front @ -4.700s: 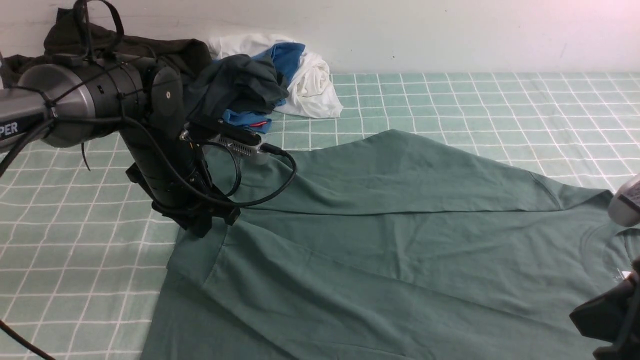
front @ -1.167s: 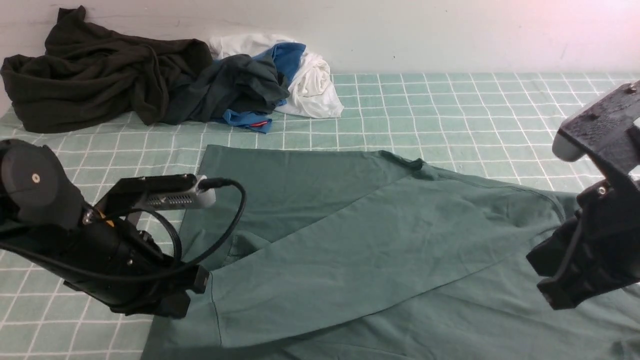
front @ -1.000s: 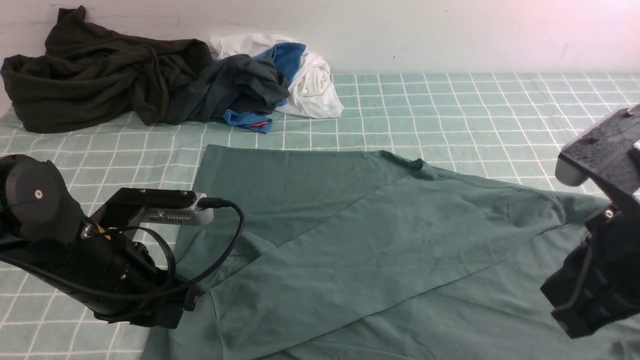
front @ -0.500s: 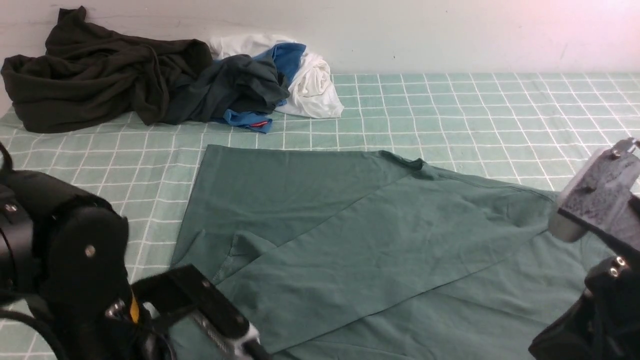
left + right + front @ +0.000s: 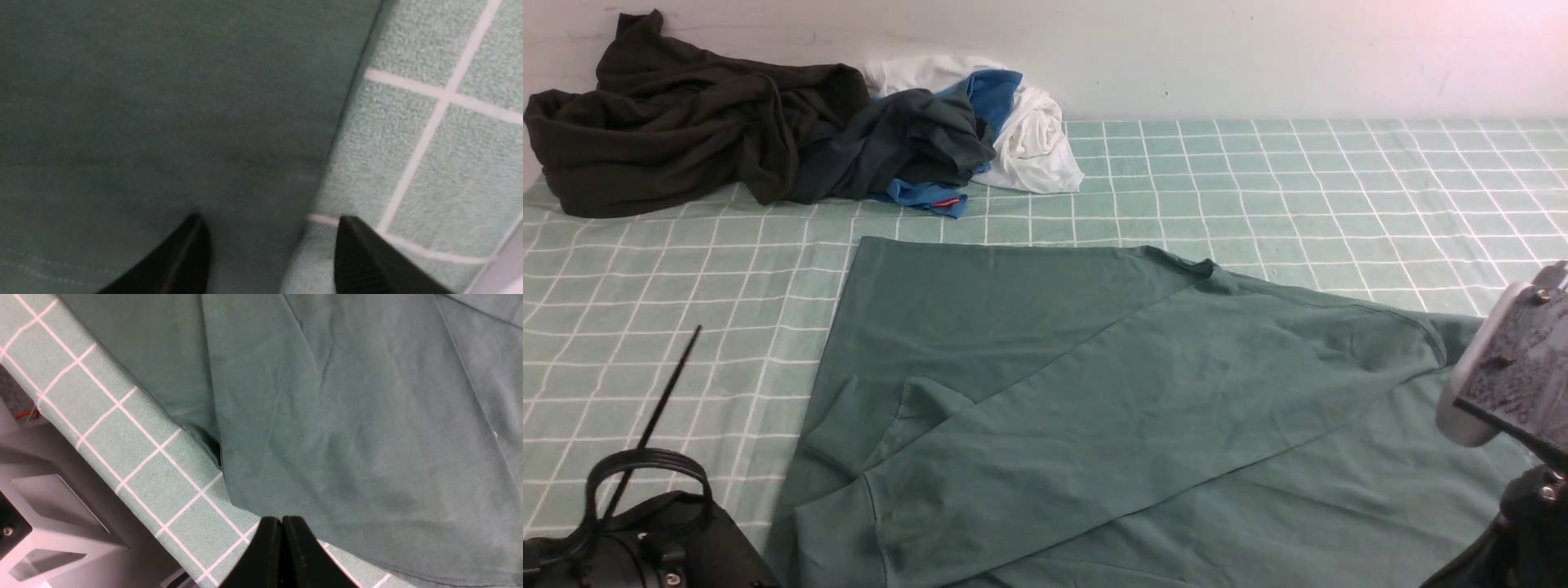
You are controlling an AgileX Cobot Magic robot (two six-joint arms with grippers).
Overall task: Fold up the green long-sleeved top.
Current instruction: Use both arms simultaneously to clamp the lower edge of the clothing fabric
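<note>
Taking the front view as a clock face, twelve on the far side: got the large sage-green cotton long-sleeved top (image 5: 1143,425) right at the hub, spreading to six and out towards four, loosely layered, flat in places, rumpled in others. Showing a long diagonal fold edge from near six up towards three, plus small puckers and a turned-back corner around eight. Lying on a pale green cloth with a white grid (image 5: 1298,196).

Over to eight, spotting the black and grey left robot arm (image 5: 670,539), low in the front view. Catching the left gripper (image 5: 271,224) in its wrist view: open, fingers wide apart, above the edge of the top, gripping nothing.

Across at four, seeing the grey and black right robot arm (image 5: 1519,384). Keeping the right gripper (image 5: 282,522) closed, tips together, right by an edge of the top in the wrist view. Cannot tell about contact there.

Back at ten, a heaped dark olive-black garment (image 5: 686,131); at eleven, a crumpled dark grey-and-blue garment (image 5: 907,139); just before twelve, a bunched white cloth (image 5: 1037,147), touched by bright blue fabric (image 5: 992,94).
</note>
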